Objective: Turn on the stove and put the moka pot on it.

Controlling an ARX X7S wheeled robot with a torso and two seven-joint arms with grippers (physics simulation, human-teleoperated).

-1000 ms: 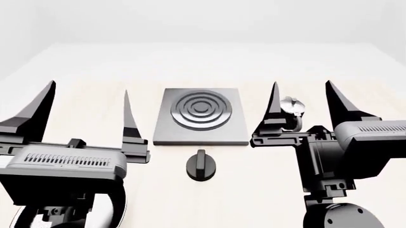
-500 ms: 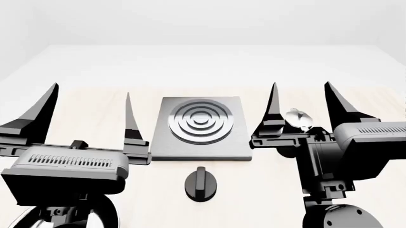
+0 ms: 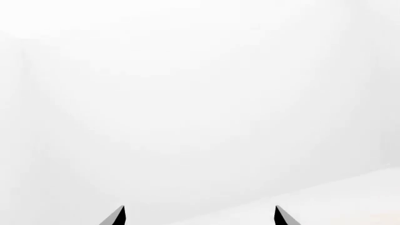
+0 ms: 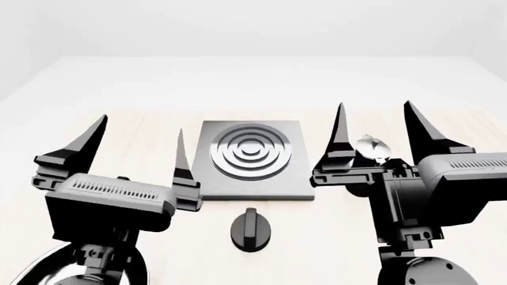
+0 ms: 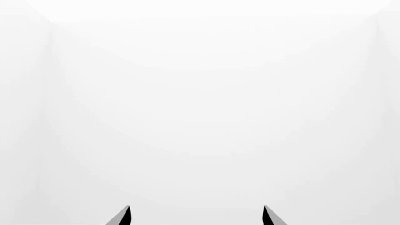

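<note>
Nearest to me in the head view are my two arms, one on each side, each ending in a two-fingered gripper with its pointed fingers spread wide and nothing between them: the left gripper [image 4: 141, 130] hangs above the table [image 4: 103, 127] to the left of the stove, and the right gripper [image 4: 374, 113] hangs to the stove's right. Below the left arm, at the bottom corner, I see part of a round dark rim with a shiny inside; I cannot tell what it is. Between the arms, closest on the light wooden table, sits one small black round knob [image 4: 251, 228] with a ridge across it. Just beyond it lies the one stove [image 4: 251, 159], a flat square grey plate with raised concentric rings, bare on top. The one moka pot [image 4: 371, 146] stands on the table just right of the stove, its shiny lid showing between the right gripper's fingers and its body mostly hidden behind that arm. Both wrist views show only two dark fingertips each, [image 3: 117, 216] and [image 5: 122, 216], against blank white.
</note>
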